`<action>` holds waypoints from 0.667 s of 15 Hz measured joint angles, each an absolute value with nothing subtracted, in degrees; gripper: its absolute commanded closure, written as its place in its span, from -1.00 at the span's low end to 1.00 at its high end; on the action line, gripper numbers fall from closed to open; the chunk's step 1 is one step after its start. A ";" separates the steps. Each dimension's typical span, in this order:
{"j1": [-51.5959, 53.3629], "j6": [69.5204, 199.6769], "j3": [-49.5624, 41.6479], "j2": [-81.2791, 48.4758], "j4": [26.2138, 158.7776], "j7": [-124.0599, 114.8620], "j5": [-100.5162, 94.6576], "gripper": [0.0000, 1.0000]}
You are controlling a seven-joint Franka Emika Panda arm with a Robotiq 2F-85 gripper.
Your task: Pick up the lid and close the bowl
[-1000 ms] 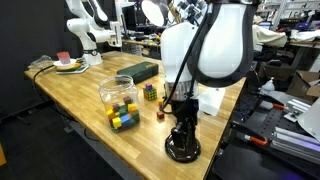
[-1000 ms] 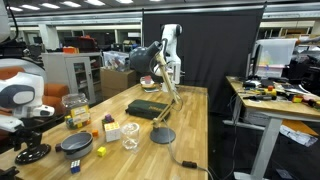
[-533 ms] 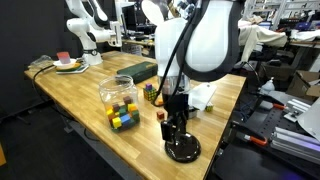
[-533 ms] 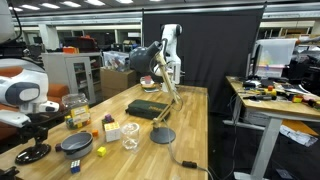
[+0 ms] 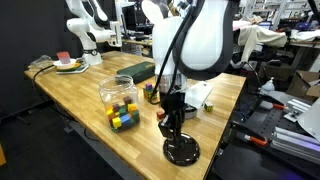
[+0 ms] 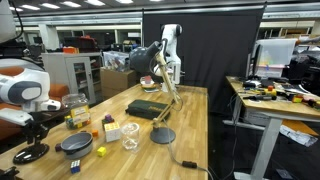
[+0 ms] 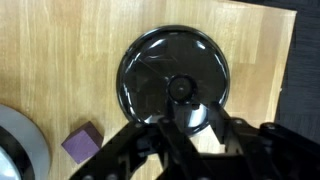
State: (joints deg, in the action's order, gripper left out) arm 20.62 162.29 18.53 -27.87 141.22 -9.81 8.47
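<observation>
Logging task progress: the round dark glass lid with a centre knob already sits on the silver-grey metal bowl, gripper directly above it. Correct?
No. The wrist view shows the lid lying flat on the wooden table, beside the bowl, not on it. The gripper is above the lid.

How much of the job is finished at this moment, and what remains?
Nothing looks finished yet: the lid lies flat on the table, not lifted. In hand: the gripper hangs right above it, fingers apart, nothing grasped. Left: grasp the lid, lift it, and set it on the bowl.
</observation>
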 measured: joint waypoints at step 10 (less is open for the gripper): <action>20.62 162.28 17.28 -28.06 142.21 -9.80 8.34 -0.05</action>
State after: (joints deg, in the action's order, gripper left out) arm 20.62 162.28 17.28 -28.06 142.21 -9.80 8.34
